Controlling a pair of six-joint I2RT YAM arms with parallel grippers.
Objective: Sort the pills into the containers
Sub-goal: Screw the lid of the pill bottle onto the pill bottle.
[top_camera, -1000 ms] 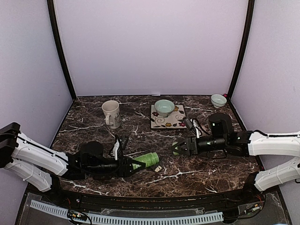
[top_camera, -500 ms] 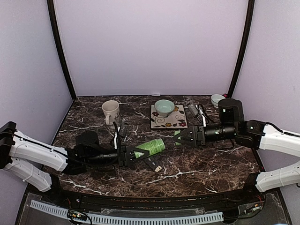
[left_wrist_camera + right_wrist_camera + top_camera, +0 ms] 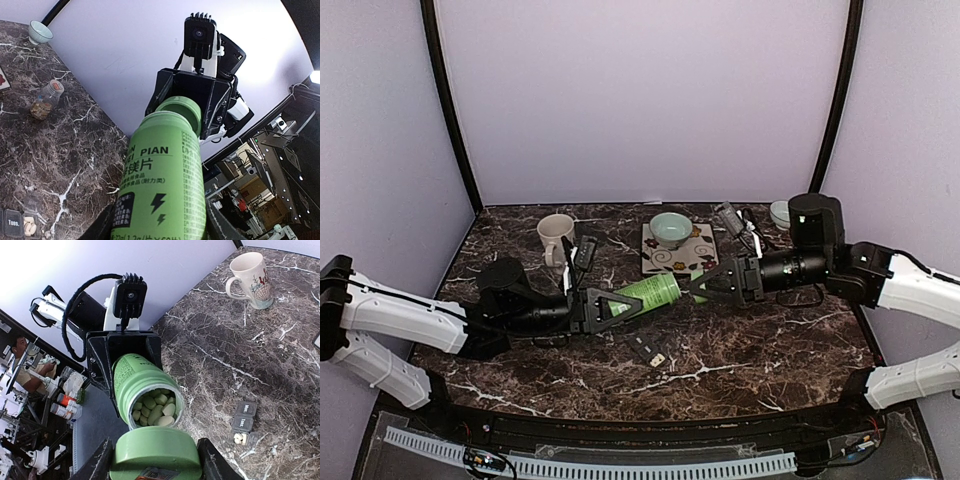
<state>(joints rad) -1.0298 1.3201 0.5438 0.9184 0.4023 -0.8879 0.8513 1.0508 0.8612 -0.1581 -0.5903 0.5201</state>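
Nearest the front edge of the table, the grey strip of containers lies flat. The wrist views show one end compartment open with a few pale pieces in it, and the two lids next to it are down. Above and just behind the strip, the left gripper has its jaws clamped on the body of the green bottle, held aloft on its side with the mouth pointing right. Facing it from the strip's right, the right gripper has its jaws clamped on the green cap, which sits just off the open mouth. Pale green pills fill the neck. A second ago the bottle was down low with its mouth almost over the strip, and the cap was held well off to the right. Since then both arms have risen and drawn together behind the strip. To me that reads as the pour from this bottle being over and the cap going back on, so the strip gets nothing more until another bottle is opened. Farther behind the strip sits the patterned tile with the pale green bowl. The cream mug is behind and left of the strip, and behind and right of it are a clear bottle of tan pieces standing upright and a small bowl.
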